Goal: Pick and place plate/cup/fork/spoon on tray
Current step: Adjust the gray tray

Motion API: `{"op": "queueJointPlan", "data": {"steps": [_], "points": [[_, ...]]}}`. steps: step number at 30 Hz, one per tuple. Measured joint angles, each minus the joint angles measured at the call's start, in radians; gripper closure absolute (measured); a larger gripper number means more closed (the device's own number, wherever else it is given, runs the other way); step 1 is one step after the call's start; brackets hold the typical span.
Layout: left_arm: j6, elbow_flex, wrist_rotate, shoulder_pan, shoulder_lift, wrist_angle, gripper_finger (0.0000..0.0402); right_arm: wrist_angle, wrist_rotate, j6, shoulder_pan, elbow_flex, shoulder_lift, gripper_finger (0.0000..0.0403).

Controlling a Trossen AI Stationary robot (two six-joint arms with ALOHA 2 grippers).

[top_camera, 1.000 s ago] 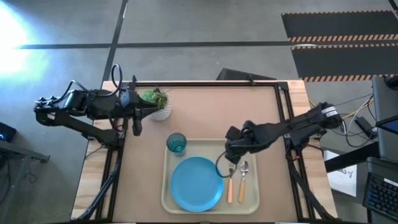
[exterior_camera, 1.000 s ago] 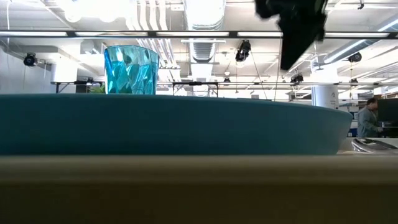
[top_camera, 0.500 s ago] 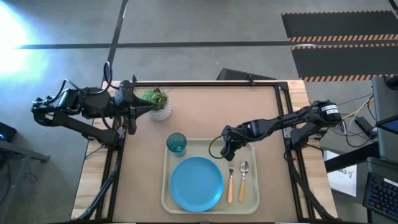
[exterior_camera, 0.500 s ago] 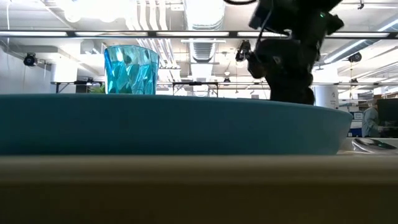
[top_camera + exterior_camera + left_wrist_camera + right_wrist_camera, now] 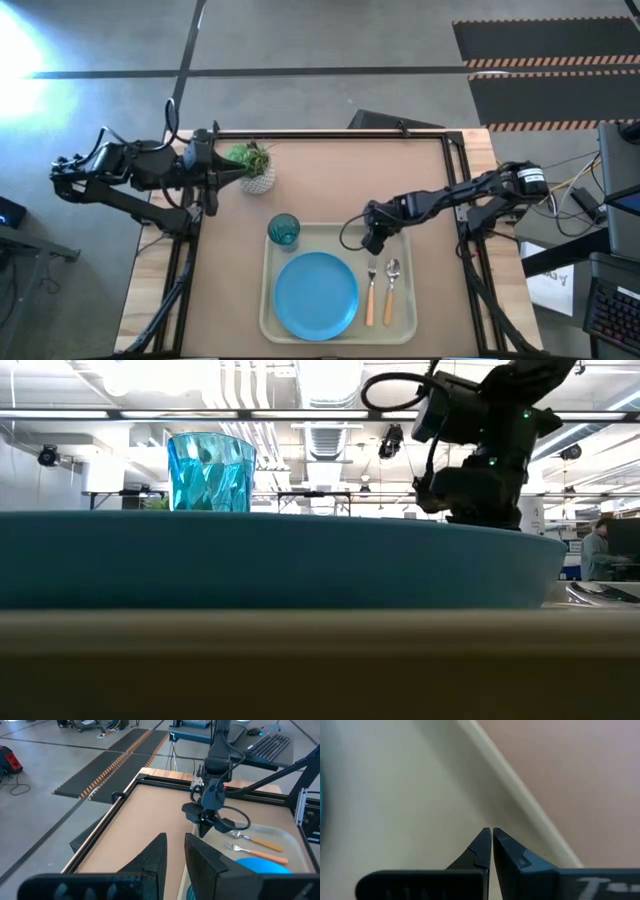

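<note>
The cream tray (image 5: 405, 240) lies at the table's near middle. On it rest the sky-blue plate (image 5: 316, 295), the teal cup (image 5: 284, 230) upright at its far left corner, the fork (image 5: 369, 295) and the spoon (image 5: 391, 290) side by side, heads toward the far edge. My right gripper (image 5: 372, 244) is shut and empty over the tray's floor just beyond the fork's head, near the far rim (image 5: 520, 795). My left gripper (image 5: 214, 183) hangs at the table's left edge, empty, its fingers a narrow gap apart (image 5: 175, 845).
A white pot with a green plant (image 5: 255, 168) stands at the table's far left, beside my left gripper. Bare brown table (image 5: 350, 175) lies between the pot and the tray's far rim. A black frame edges the table.
My right gripper has come down lower just beyond the fork's and spoon's heads, and its arm has stretched out flatter. My left arm has pulled back slightly toward the table's left. Fork, spoon, plate and cup have stayed in place.
</note>
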Motion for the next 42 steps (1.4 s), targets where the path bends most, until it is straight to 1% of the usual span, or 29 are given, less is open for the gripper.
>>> {"op": "queueJointPlan", "data": {"steps": [11, 17, 26, 30, 34, 37, 40, 42], "points": [[-0.001, -0.012, 0.000, 0.000, 0.012, 0.001, 0.0352, 0.007, 0.020, -0.156, -0.132, 0.000, 0.000, 0.0394], [-0.001, -0.013, 0.000, 0.000, 0.015, 0.001, 0.0352, 0.018, 0.021, -0.197, -0.188, 0.000, 0.000, 0.0394], [0.000, -0.013, 0.000, 0.000, 0.014, 0.001, 0.0352, 0.022, -0.010, -0.218, -0.212, -0.005, 0.003, 0.0394], [0.000, -0.013, 0.000, 0.000, 0.013, 0.000, 0.0352, 0.024, 0.002, -0.219, -0.201, -0.002, -0.003, 0.0394], [0.000, -0.013, 0.000, 0.000, 0.008, -0.002, 0.0352, 0.038, 0.007, -0.222, -0.201, 0.029, -0.031, 0.0394], [-0.009, -0.014, 0.003, 0.000, 0.009, -0.039, 0.0352, 0.043, 0.011, -0.231, -0.196, 0.062, -0.056, 0.0394], [-0.098, -0.020, 0.010, 0.000, 0.021, -0.142, 0.0352, 0.044, 0.014, -0.243, -0.193, 0.101, -0.093, 0.0394], [-0.172, -0.044, 0.054, 0.000, 0.030, -0.220, 0.0352, 0.045, 0.023, -0.261, -0.194, 0.125, -0.121, 0.0394]]}}
